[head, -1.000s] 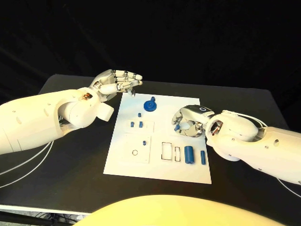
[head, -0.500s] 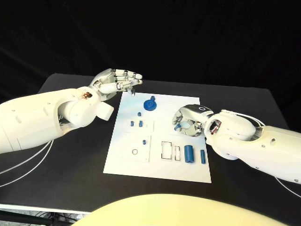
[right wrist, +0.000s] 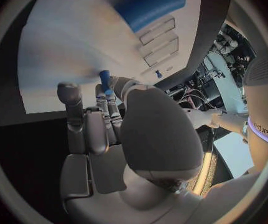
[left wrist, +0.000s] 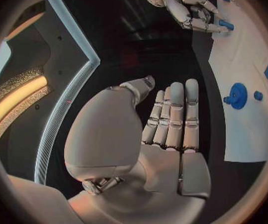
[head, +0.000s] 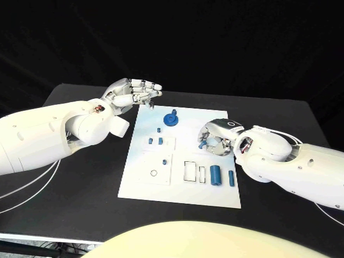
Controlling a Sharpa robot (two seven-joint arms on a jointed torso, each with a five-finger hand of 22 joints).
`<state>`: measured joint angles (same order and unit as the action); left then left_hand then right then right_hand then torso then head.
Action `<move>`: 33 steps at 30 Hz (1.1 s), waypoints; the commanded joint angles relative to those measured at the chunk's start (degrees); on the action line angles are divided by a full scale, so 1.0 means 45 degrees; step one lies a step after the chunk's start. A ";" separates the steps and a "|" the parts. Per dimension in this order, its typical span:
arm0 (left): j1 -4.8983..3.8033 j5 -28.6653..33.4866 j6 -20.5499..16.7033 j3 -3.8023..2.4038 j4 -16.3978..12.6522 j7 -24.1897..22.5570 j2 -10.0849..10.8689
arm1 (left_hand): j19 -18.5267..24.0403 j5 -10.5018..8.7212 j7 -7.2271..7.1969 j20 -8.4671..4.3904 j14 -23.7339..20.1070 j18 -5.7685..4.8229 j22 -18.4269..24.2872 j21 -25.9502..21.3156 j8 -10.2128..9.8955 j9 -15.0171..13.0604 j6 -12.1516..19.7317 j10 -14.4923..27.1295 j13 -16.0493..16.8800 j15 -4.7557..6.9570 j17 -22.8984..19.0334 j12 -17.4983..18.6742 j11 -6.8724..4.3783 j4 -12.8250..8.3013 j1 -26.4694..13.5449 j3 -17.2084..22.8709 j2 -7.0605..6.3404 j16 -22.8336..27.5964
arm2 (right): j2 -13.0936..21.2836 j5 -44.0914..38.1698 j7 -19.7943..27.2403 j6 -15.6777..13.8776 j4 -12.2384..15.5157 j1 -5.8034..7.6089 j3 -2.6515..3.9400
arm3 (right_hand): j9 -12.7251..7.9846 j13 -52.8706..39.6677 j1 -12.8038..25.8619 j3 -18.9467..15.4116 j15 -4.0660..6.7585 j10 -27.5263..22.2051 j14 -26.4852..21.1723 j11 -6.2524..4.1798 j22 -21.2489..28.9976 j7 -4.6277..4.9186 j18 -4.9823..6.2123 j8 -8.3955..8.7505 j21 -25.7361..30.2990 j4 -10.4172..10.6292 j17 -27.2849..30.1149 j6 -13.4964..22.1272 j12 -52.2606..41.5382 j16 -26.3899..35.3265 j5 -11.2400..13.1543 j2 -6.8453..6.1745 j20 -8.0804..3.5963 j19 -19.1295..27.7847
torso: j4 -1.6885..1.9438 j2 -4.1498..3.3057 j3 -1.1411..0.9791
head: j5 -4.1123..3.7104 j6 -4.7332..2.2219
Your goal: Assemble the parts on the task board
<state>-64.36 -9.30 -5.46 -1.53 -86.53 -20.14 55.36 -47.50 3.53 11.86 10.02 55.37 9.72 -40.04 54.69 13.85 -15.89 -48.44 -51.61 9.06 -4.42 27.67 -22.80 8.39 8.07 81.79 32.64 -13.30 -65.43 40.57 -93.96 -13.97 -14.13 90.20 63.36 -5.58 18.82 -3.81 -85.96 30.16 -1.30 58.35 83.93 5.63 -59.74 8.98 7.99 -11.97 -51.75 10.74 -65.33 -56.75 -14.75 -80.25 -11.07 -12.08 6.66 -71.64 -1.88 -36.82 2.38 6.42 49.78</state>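
Left hand (head: pixel 133 93) hovers over the black table (head: pixel 79 199) just off the far-left corner of the task board (head: pixel 180 191) — holding nothing. In its wrist view the fingers (left wrist: pixel 174 115) lie straight and pressed side by side, thumb set apart.

On the board, left to right: a small ring outline (head: pixel 154 173) near the front-left, two small blue pegs (head: pixel 156 142) standing side by side mid-left, one tiny blue piece (head: pixel 165 161) below them, another tiny one (head: pixel 158 130) above. Blue gear-like part (head: pixel 172 119) sits near the far edge, flat on the plate. Toward the front, two empty rectangular slots (head: pixel 196 171), then a thick blue cylinder (head: pixel 215 175) and a thin blue pin (head: pixel 231 178) lying just beside each other, apart.

Right hand (head: pixel 217 138) is low over the board's right-middle area, fingers curled in. Its wrist view shows a small blue peg (right wrist: pixel 105 81) pinched at the fingertips (right wrist: pixel 111 95), end close to the white surface — whether it's touching the board, can't tell from here.
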 commanded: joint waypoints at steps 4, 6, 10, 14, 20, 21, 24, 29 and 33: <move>-0.0004 0.0064 0.0203 -0.0007 -0.0013 -0.0036 -0.0017 | -0.0069 0.0029 -0.0008 0.0023 -0.0084 0.0186 0.0010 -0.0046 -0.0066 0.0016 0.0106 0.0094 -0.0013 -0.0011 -0.0018 -0.0072 0.0023 0.0033 0.0013 -0.0075 0.0126 0.0080 | 0.0008 -0.0154 -0.0046 -0.0067 0.0012 -0.0014 -0.0003 | 0.0066 0.0005 0.0208 0.0221 0.0092 0.0205 0.0275 0.0017 -0.0094 -0.0039 -0.0012 -0.0107 -0.0131 -0.0023 -0.0020 -0.0151 0.0062 -0.0080 0.0060 0.0029 -0.0040 -0.0079 | -0.0001 -0.0005 -0.0005 | -0.0022 0.0014; -0.0004 0.0065 0.0207 -0.0007 -0.0013 -0.0034 -0.0017 | -0.0069 0.0029 -0.0008 0.0023 -0.0084 0.0186 0.0010 -0.0046 -0.0066 0.0016 0.0106 0.0094 -0.0013 -0.0011 -0.0018 -0.0072 0.0023 0.0033 0.0013 -0.0075 0.0126 0.0080 | 0.0010 -0.0147 -0.0056 -0.0078 0.0009 -0.0015 -0.0003 | 0.0112 -0.0008 0.0260 0.0330 0.0121 0.0344 0.0276 -0.0019 -0.0123 -0.0068 -0.0009 -0.0153 -0.0139 -0.0055 -0.0025 -0.0198 0.0022 -0.0087 0.0063 0.0086 -0.0051 -0.0082 | 0.0002 -0.0002 -0.0001 | -0.0030 0.0018; -0.0004 0.0065 0.0210 -0.0007 -0.0010 -0.0029 -0.0016 | -0.0069 0.0029 -0.0008 0.0023 -0.0084 0.0186 0.0010 -0.0046 -0.0066 0.0016 0.0106 0.0094 -0.0013 -0.0011 -0.0018 -0.0072 0.0023 0.0033 0.0013 -0.0075 0.0126 0.0080 | 0.0017 -0.0163 -0.0100 -0.0156 0.0013 -0.0018 -0.0003 | 0.0308 -0.0112 0.0302 0.0602 0.0283 0.1122 0.0288 -0.0221 -0.0350 -0.0183 -0.0034 -0.0362 -0.0339 -0.0318 -0.0062 -0.0415 -0.0247 -0.0110 0.0081 0.0259 -0.0164 -0.0180 | 0.0008 -0.0003 0.0003 | -0.0038 0.0024; -0.0004 0.0066 0.0212 -0.0007 -0.0010 -0.0029 -0.0015 | -0.0069 0.0029 -0.0008 0.0023 -0.0084 0.0186 0.0010 -0.0046 -0.0066 0.0016 0.0106 0.0094 -0.0013 -0.0011 -0.0018 -0.0072 0.0023 0.0033 0.0013 -0.0075 0.0126 0.0080 | 0.0019 -0.0205 -0.0133 -0.0227 0.0022 -0.0021 -0.0004 | 0.0498 -0.0278 0.0271 0.0790 0.0463 0.1890 0.0300 -0.0437 -0.0567 -0.0295 -0.0065 -0.0524 -0.0530 -0.0679 -0.0068 -0.0561 -0.0537 -0.0111 0.0079 0.0399 -0.0329 -0.0271 | 0.0005 -0.0006 -0.0004 | -0.0046 0.0035; -0.0004 0.0067 0.0221 -0.0007 -0.0004 -0.0031 -0.0024 | -0.0078 0.0028 -0.0007 0.0024 -0.0082 0.0186 0.0022 -0.0063 -0.0068 0.0020 0.0112 0.0099 -0.0015 -0.0012 -0.0023 -0.0076 0.0023 0.0049 0.0002 -0.0090 0.0142 0.0082 | 0.0002 -0.0079 -0.0079 -0.0621 0.0109 -0.0036 -0.0004 | 0.0743 -0.0493 0.0374 0.1031 0.0603 0.2459 0.0318 -0.0592 -0.1026 -0.0403 -0.0165 -0.0720 -0.1016 -0.1007 -0.0069 -0.0764 -0.0696 -0.0104 0.0074 0.0475 -0.0471 -0.0500 | 0.0004 -0.0002 -0.0006 | -0.0068 0.0049; -0.0004 0.0067 0.0223 -0.0007 -0.0003 -0.0030 -0.0026 | -0.0078 0.0028 -0.0007 0.0024 -0.0082 0.0186 0.0022 -0.0063 -0.0068 0.0020 0.0112 0.0099 -0.0015 -0.0012 -0.0023 -0.0076 0.0023 0.0049 0.0002 -0.0090 0.0142 0.0082 | -0.0001 -0.0025 -0.0071 -0.0682 0.0125 -0.0038 -0.0004 | 0.0793 -0.0529 0.0423 0.1066 0.0621 0.2519 0.0313 -0.0612 -0.1216 -0.0425 -0.0212 -0.0761 -0.1250 -0.1038 -0.0031 -0.0801 -0.0707 -0.0088 0.0074 0.0481 -0.0487 -0.0620 | 0.0004 -0.0002 -0.0006 | -0.0068 0.0049; -0.0004 0.0068 0.0224 -0.0007 -0.0003 -0.0029 -0.0030 | -0.0078 0.0028 -0.0007 0.0024 -0.0082 0.0186 0.0022 -0.0063 -0.0068 0.0020 0.0112 0.0099 -0.0015 -0.0012 -0.0023 -0.0076 0.0023 0.0049 0.0002 -0.0090 0.0142 0.0082 | -0.0006 0.0233 -0.0061 -0.0876 0.0159 -0.0041 -0.0004 | 0.0847 -0.0567 0.0483 0.1100 0.0636 0.2580 0.0323 -0.0633 -0.1259 -0.0443 -0.0219 -0.0807 -0.1288 -0.1061 -0.0063 -0.0837 -0.0718 -0.0099 0.0076 0.0490 -0.0501 -0.0643 | 0.0001 -0.0006 -0.0004 | -0.0089 0.0049; -0.0004 0.0068 0.0230 -0.0007 0.0006 -0.0025 -0.0034 | -0.0078 0.0028 -0.0007 0.0024 -0.0082 0.0186 0.0022 -0.0063 -0.0068 0.0020 0.0112 0.0099 -0.0015 -0.0012 -0.0023 -0.0076 0.0023 0.0049 0.0002 -0.0090 0.0142 0.0082 | 0.0031 0.0703 -0.0070 -0.1109 0.0245 -0.0040 -0.0002 | 0.0890 -0.0595 0.0539 0.1126 0.0646 0.2615 0.0324 -0.0646 -0.1249 -0.0457 -0.0213 -0.0841 -0.1260 -0.1073 -0.0053 -0.0857 -0.0717 -0.0095 0.0077 0.0497 -0.0511 -0.0631 | 0.0003 -0.0002 0.0003 | -0.0090 0.0047; -0.0004 0.0068 0.0233 -0.0007 0.0024 -0.0022 -0.0034 | -0.0078 0.0028 -0.0007 0.0024 -0.0082 0.0186 0.0022 -0.0063 -0.0068 0.0020 0.0112 0.0099 -0.0015 -0.0012 -0.0023 -0.0076 0.0023 0.0049 0.0002 -0.0090 0.0142 0.0082 | 0.0137 0.1214 -0.0095 -0.1172 0.0450 0.0003 0.0012 | 0.0906 -0.0604 0.0550 0.1139 0.0651 0.2627 0.0325 -0.0652 -0.1258 -0.0463 -0.0214 -0.0854 -0.1266 -0.1084 -0.0052 -0.0865 -0.0716 -0.0095 0.0076 0.0499 -0.0516 -0.0635 | 0.0005 0.0005 0.0012 | -0.0078 0.0030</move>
<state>-64.36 -9.28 -5.34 -1.53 -86.38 -19.96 55.31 -47.50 3.53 11.86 10.02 55.37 9.72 -39.99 54.69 13.85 -15.85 -48.44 -51.61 9.07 -4.42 27.62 -22.80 8.39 8.30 81.79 32.41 -13.30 -65.43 41.22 -91.34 -14.62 -18.04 91.75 63.29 -5.60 22.55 -6.48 -83.48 35.19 1.14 64.94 83.93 7.85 -65.36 6.99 7.99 -15.41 -57.35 6.15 -65.62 -60.22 -17.93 -80.46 -10.54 -10.28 4.42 -74.30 -1.86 -36.83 2.37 6.00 49.98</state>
